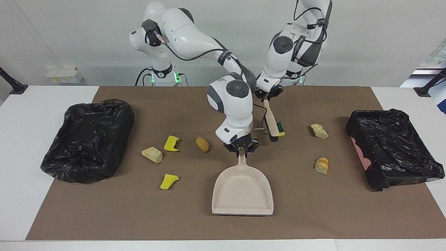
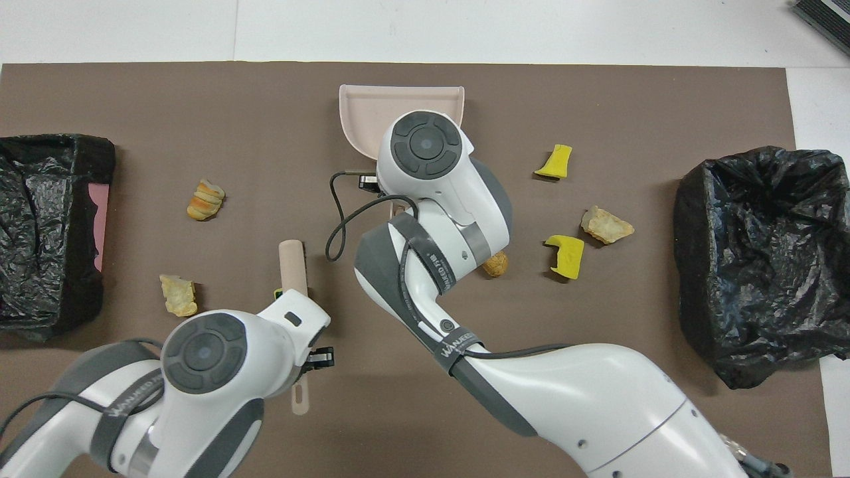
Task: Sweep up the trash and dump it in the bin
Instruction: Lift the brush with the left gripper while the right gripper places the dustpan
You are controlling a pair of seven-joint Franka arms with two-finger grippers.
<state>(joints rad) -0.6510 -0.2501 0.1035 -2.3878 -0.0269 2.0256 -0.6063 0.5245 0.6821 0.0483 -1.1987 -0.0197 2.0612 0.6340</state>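
Facing view: right gripper (image 1: 241,148) down at mid-mat, fingers clamped on the dustpan (image 1: 243,191) handle; handle top hidden between the fingers, pan's open mouth pointing away from the robots. Left gripper (image 1: 267,96) raised over the mat's robot-side half, closed on the brush (image 1: 270,121) handle; brush hanging tilted, bristle end low and covering most of the green sponge (image 1: 281,129), only a green-yellow sliver showing. Whether bristles touch the mat: cannot tell. Trash lying scattered: toward the right arm's end a beige chunk (image 1: 152,154), two yellow pieces (image 1: 171,143) (image 1: 169,181) and a brown lump (image 1: 202,144); toward the left arm's end a pale chunk (image 1: 319,131) and an orange-striped lump (image 1: 321,166). Black-lined bins (image 1: 88,140) (image 1: 393,146) at the mat's two ends, contents not readable.

Overhead view: both grippers mostly hidden beneath their own wrists. Right arm covering the dustpan (image 2: 362,113) handle and half the pan, also most of the brown lump (image 2: 495,265). Left arm hiding the brush (image 2: 292,264) middle; head and handle tip poking out on either side. Green sponge nearly all hidden. Yellow pieces (image 2: 555,161) (image 2: 566,255), beige chunk (image 2: 606,225), striped lump (image 2: 206,200) and pale chunk (image 2: 178,295) all plain to see. One bin (image 2: 50,226) cut off at the frame edge, other bin (image 2: 764,259) whole.
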